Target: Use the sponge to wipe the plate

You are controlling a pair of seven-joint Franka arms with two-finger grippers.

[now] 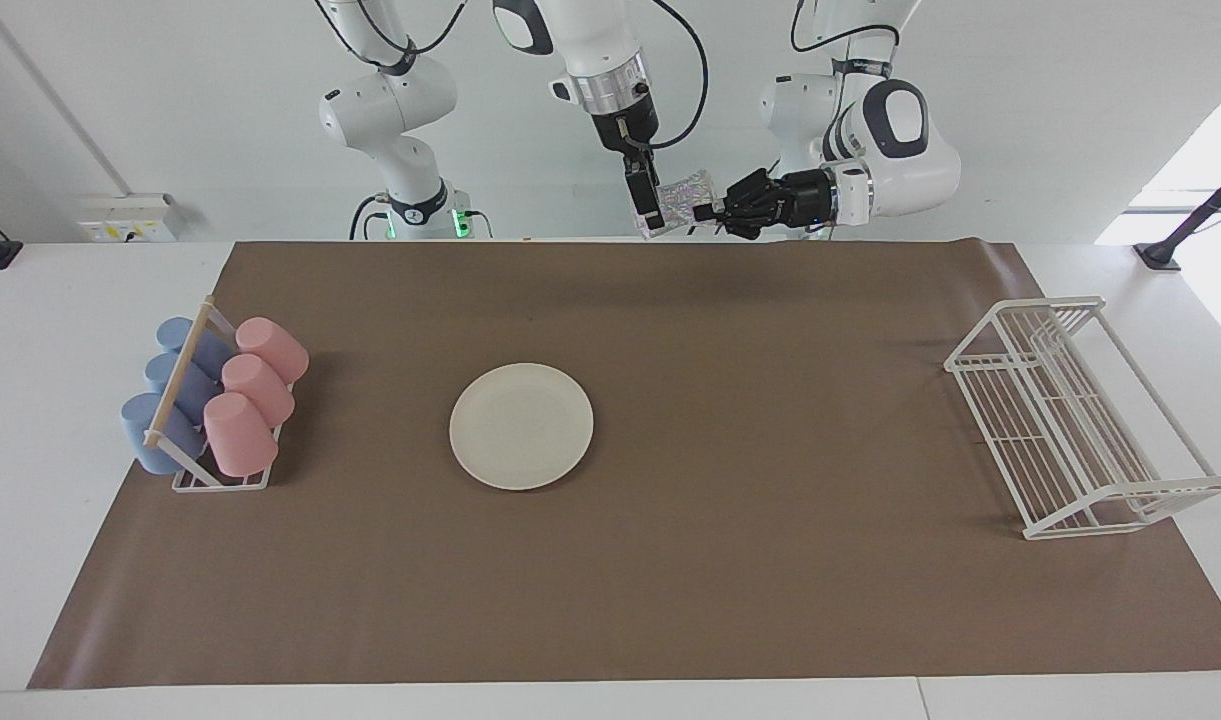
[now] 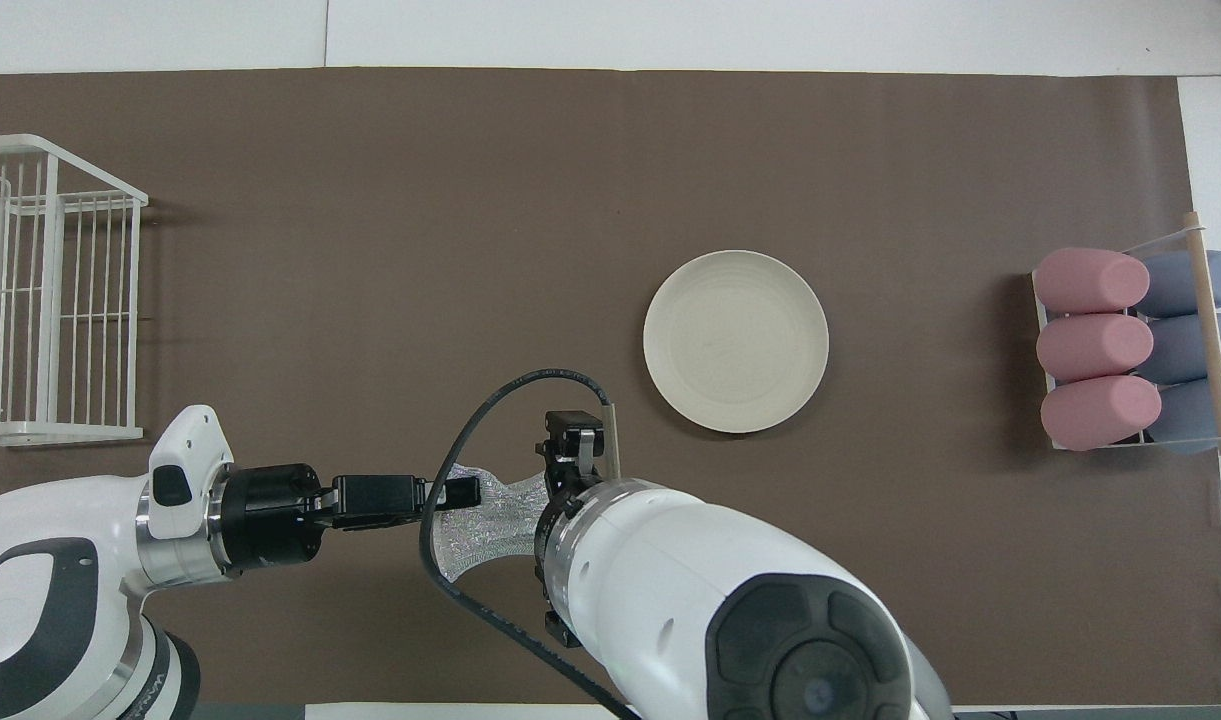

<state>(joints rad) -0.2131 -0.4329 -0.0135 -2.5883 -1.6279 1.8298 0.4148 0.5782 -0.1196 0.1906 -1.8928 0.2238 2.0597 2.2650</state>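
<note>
The cream-white plate (image 1: 521,426) (image 2: 735,340) lies flat on the brown mat, with nothing on it. The silvery mesh sponge (image 1: 688,192) (image 2: 495,515) hangs in the air over the robots' side of the mat. My left gripper (image 1: 708,211) (image 2: 465,492) is shut on one end of it, reaching in level. My right gripper (image 1: 652,218) hangs straight down at the sponge's free end, open; whether it touches the sponge I cannot tell. In the overhead view the right arm's wrist covers that end. Both grippers are well away from the plate.
A rack of pink and blue cups (image 1: 210,400) (image 2: 1120,350) stands at the right arm's end of the mat. A white wire dish rack (image 1: 1080,415) (image 2: 50,290) stands at the left arm's end. Bare brown mat (image 1: 770,450) surrounds the plate.
</note>
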